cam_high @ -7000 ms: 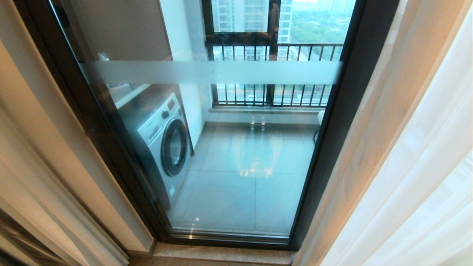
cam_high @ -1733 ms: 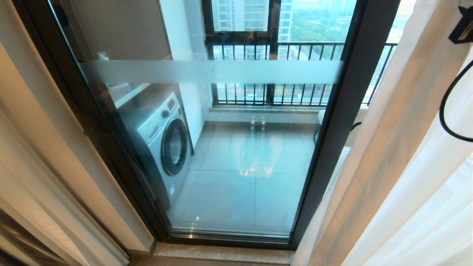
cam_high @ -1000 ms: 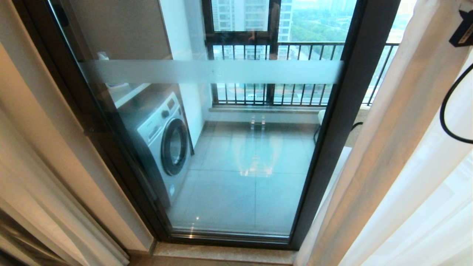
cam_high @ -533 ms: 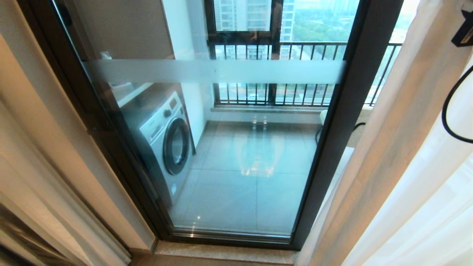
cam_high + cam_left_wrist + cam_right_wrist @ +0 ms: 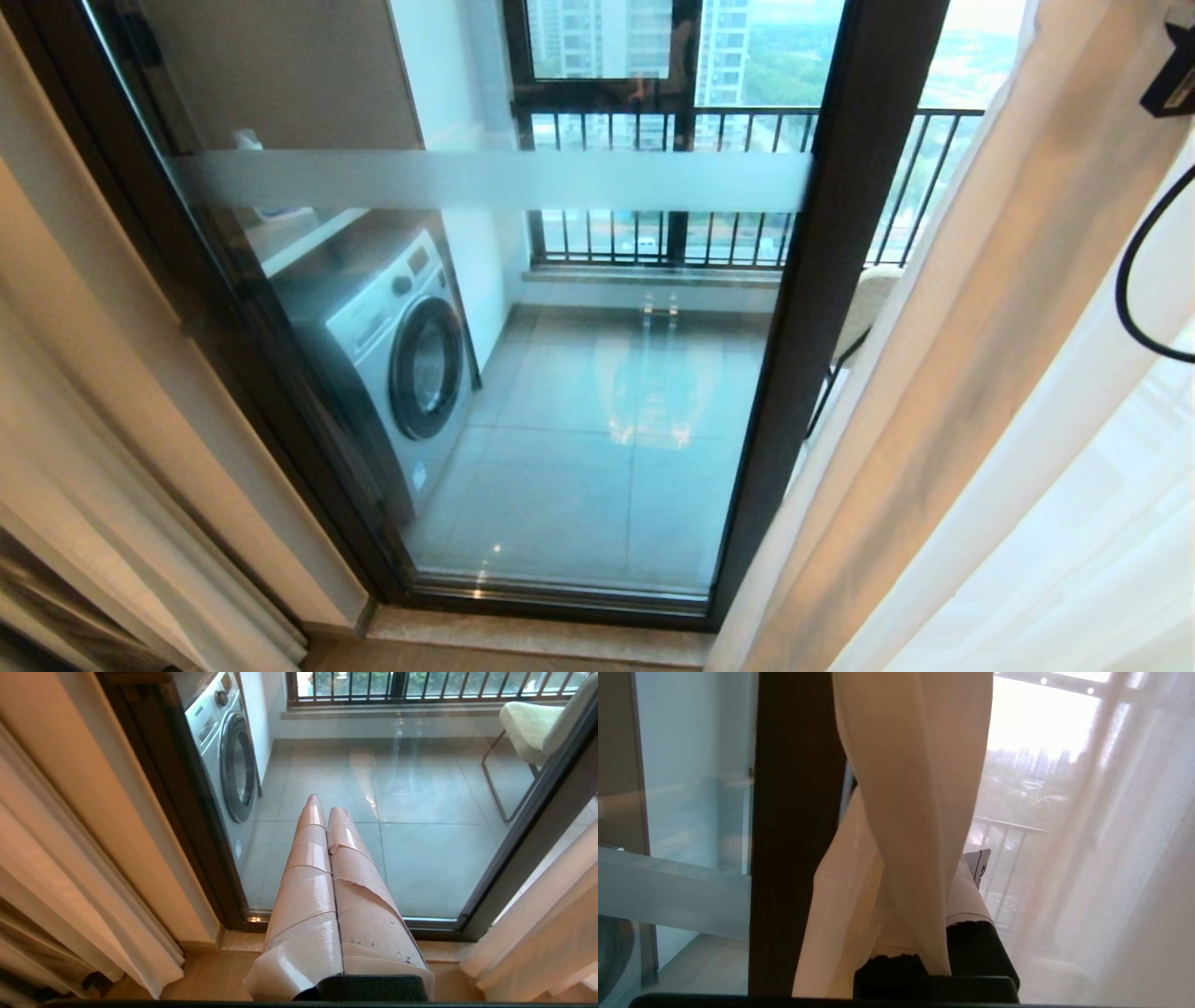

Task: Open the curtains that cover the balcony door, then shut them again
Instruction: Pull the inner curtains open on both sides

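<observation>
A: Where do we find the curtains (image 5: 943,392)?

B: Along the right side of the head view, a beige drape runs from the upper right down to the bottom centre, with sheer white fabric (image 5: 1102,523) to its right. More beige folds (image 5: 84,439) hang down the left edge.

A: And the balcony door (image 5: 822,308)?

B: It fills the middle of the frame, its dark frame running diagonally and a frosted band (image 5: 485,179) crossing the glass in the upper half. Through it we see a washing machine (image 5: 392,345) at centre left, the tiled floor (image 5: 597,467) and a railing (image 5: 653,177) at the top. In the left wrist view a chair (image 5: 532,728) sits in the upper right.

A: What of our right gripper (image 5: 924,933)?

B: In its wrist view, lower centre, we see its jaws pinching a twisted fold of the beige drape, which rises up from between them beside the door's dark frame.

A: And the left gripper (image 5: 322,807)?

B: In its own view it points at the door glass from the bottom centre, its taped fingers (image 5: 308,877) pressed together on nothing and touching no fabric.
</observation>
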{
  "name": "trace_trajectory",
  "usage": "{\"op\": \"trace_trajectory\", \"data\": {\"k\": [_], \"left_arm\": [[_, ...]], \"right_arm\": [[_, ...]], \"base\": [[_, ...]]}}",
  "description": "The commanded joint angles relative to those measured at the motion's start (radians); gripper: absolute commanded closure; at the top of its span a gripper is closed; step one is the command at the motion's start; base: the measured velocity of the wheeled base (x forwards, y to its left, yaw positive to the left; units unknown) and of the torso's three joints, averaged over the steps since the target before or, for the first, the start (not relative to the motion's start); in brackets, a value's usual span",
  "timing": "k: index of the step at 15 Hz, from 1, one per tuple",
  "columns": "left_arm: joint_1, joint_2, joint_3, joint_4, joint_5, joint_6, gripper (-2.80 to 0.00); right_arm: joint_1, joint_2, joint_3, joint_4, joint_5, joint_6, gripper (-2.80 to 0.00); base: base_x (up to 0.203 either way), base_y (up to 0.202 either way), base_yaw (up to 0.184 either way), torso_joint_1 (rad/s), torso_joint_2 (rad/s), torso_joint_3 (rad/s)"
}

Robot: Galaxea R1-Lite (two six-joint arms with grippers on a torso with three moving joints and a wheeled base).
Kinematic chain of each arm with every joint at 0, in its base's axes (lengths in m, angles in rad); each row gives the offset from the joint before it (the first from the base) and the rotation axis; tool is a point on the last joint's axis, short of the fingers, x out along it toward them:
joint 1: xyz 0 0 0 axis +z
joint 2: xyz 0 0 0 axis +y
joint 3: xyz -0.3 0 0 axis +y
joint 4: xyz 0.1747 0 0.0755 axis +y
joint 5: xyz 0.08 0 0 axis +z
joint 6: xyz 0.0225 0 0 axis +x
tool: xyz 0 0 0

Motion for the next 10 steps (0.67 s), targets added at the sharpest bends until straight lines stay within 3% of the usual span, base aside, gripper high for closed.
{"op": "trace_trajectory", "data": {"k": [1, 10], "left_arm": [[0.001, 0.0, 0.0, 0.0, 0.0, 0.0, 0.0], [0.0, 0.0, 0.0, 0.0, 0.0, 0.0, 0.0]], "right_arm": [[-0.001, -0.001, 0.005, -0.006, 0.001, -0.001, 0.0], [-0.007, 0.0, 0.011, -0.006, 0.001, -0.001, 0.0]], "base": [[0.0, -0.18, 0.004, 0.006, 0.0, 0.002], [0.0, -0.184, 0.003, 0.003, 0.0, 0.002]]}}
